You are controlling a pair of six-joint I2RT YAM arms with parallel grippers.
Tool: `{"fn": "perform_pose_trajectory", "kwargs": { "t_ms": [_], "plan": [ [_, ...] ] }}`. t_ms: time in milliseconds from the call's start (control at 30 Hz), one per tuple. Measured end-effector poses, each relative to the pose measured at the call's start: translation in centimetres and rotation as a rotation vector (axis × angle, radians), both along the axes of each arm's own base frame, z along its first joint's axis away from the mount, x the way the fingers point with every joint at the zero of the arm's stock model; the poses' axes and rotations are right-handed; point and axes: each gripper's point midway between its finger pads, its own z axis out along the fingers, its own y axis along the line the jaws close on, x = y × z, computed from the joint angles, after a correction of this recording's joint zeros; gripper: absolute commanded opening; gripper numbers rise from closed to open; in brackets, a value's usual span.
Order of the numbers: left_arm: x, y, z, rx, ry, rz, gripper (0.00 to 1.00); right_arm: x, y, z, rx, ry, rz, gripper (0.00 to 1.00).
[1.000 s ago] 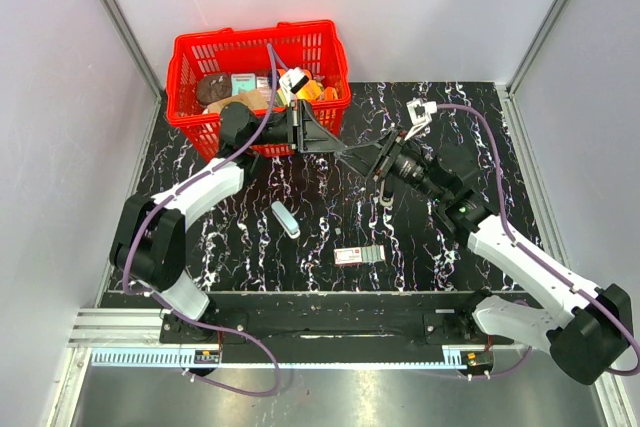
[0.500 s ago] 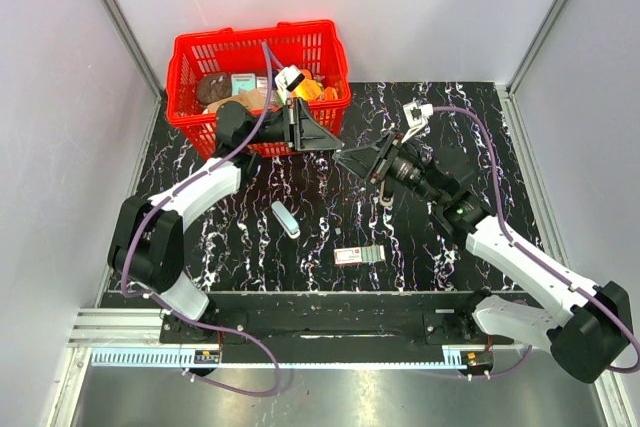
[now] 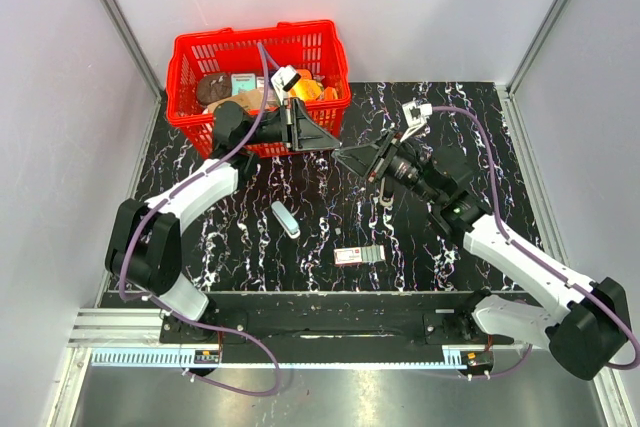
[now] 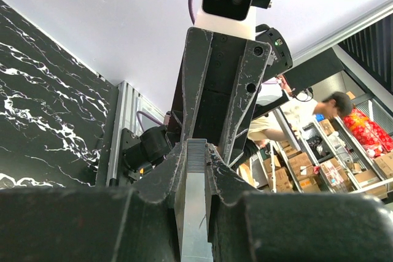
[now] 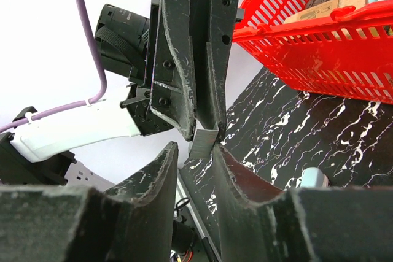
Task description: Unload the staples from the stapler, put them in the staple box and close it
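Closing right gripper (top view): the right gripper point(image 3: 348, 157) had slid left over the table point(image 3: 450, 117) in the last second. It ended tip to tip with the left gripper point(image 3: 328, 143), just in front of the red basket point(image 3: 200, 135). Its jaws had narrowed on the way. What ran between the tips was too thin to read from above.
Left arm (top view): it had drawn back slightly toward the basket.
Stapler (top view): a pale oblong point(image 3: 285, 219), judged to be the stapler, lay flat on the table, well apart from both grippers and untouched.
Packet (top view): a small packet point(image 3: 360, 255) with a grey block lay nearer the arm bases, apart from the stapler.
Left wrist view: the left gripper was clenched on a silver staple strip point(image 4: 195, 170), which stuck out past its fingertips. The right gripper's fingers point(image 4: 199, 90) converged on the strip's far end.
Right wrist view: the strip end poked down between the right fingers. It seemed to touch one pad, with a sliver of gap at the other. The jaws straddled it and did not look clamped yet.
Meaning for task: the staples looked already out of the stapler, and this read as a mid-air hand-over.
Risk: if the left gripper released before the right finished closing, the strip could drop or snap.
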Motion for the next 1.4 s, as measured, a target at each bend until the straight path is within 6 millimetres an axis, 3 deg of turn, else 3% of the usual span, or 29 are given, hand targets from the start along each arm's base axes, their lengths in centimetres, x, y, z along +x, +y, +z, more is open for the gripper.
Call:
{"fn": "perform_pose_trajectory", "kwargs": {
  "t_ms": [267, 500, 633, 833, 1000, 1100, 1200, 1400],
  "plan": [
    [0.1, 0.2, -0.2, 0.007, -0.012, 0.012, 0.11, 0.4, 0.3, -0.5, 0.001, 0.015, 0.0, 0.19],
    [-0.1, 0.3, 0.1, 0.011, -0.039, 0.024, 0.45, 0.3, 0.4, -0.4, 0.006, 0.018, 0.003, 0.13],
    [0.4, 0.7, -0.6, 0.041, -0.03, 0.047, 0.56, 0.2, 0.2, -0.9, -0.021, 0.028, -0.002, 0.12],
    [4.2, 3.7, -1.8, 0.104, -0.006, 0.176, 0.56, -0.5, -1.2, -3.8, -0.148, 0.097, -0.038, 0.1],
    [8.2, 6.1, -2.8, 0.245, -0.119, 0.344, 0.56, -1.2, -2.6, -8.6, -0.313, 0.22, -0.064, 0.08],
    [9.0, 6.5, -4.9, 0.364, -0.199, 0.405, 0.55, -1.8, -3.5, -11.9, -0.412, 0.313, -0.073, 0.07],
    [9.0, 6.9, -8.8, 0.533, -0.252, 0.433, 0.54, -2.7, -4.2, -15.1, -0.51, 0.412, -0.08, 0.05],
    [5.8, 7.3, -16.9, 0.817, -0.322, 0.348, 0.54, -5.8, -4.4, -20.9, -0.71, 0.555, -0.066, 0.0]
  ]
}}
